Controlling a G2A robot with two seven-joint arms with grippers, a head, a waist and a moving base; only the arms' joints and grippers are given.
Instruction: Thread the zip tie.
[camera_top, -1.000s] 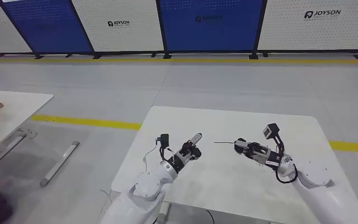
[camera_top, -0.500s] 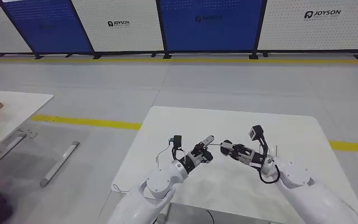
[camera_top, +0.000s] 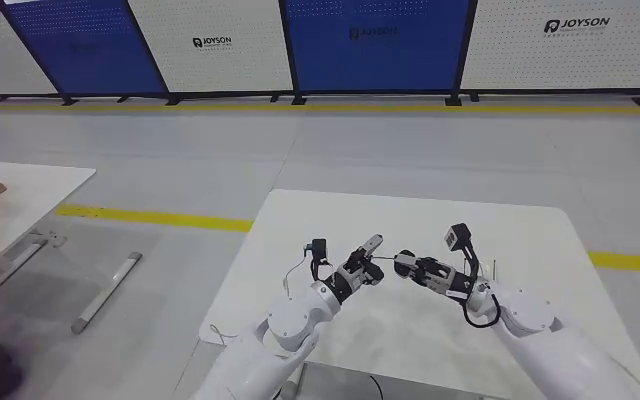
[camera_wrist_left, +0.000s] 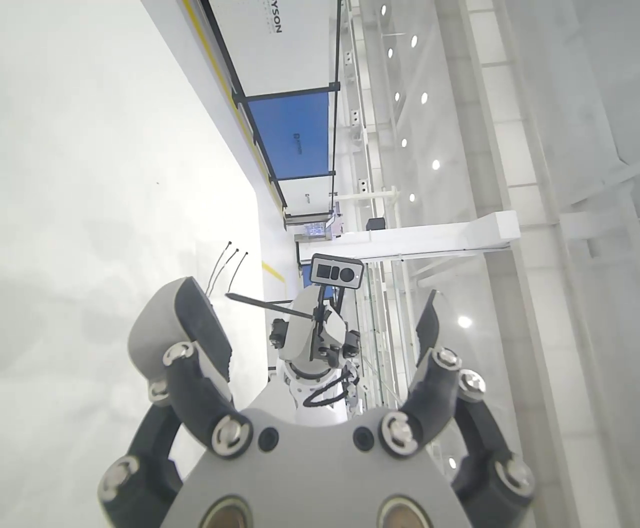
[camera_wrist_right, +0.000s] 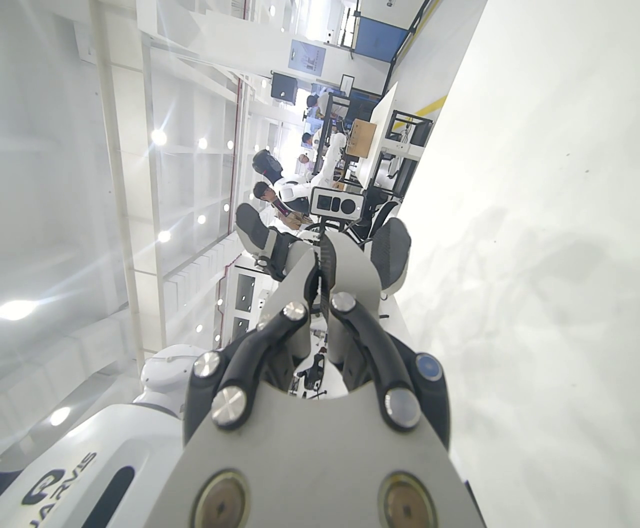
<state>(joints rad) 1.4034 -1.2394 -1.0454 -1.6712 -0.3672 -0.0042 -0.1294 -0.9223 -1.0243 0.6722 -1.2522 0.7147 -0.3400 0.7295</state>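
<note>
counts: 4 zip ties (1 held, 3 loose), 2 claws, 1 counter.
counter (camera_top: 420, 215): white, plain. Both arms over its near half.
left claw (camera_wrist_left: 312, 295): fingers spread wide, gripping nothing. Dark pads (camera_wrist_left: 200, 320) face each other across a broad gap. Raised off the counter, aimed at the right claw.
right claw (camera_wrist_right: 322, 255): fingers pressed together, clamped on the tie. Raised off the counter, aimed back at the left claw.
claw spacing: nearly tip to tip in top view, about mid-counter side to side.
tie (camera_wrist_left: 265, 305): black, thin, straight, in the air above the counter. Pinched in the right claw, free length sticking out toward the left claw. Free tip close by one pad in left wrist view; touching or not, cannot tell. In right wrist view, a dark strip edge-on between the closed fingers.
spares (camera_wrist_left: 226, 267): 3, black, flat on the counter, side by side, slightly fanned, heads all at the same end. Off to the side of the right arm as seen from the left wrist. Apart from both claws, touched by neither.
</note>
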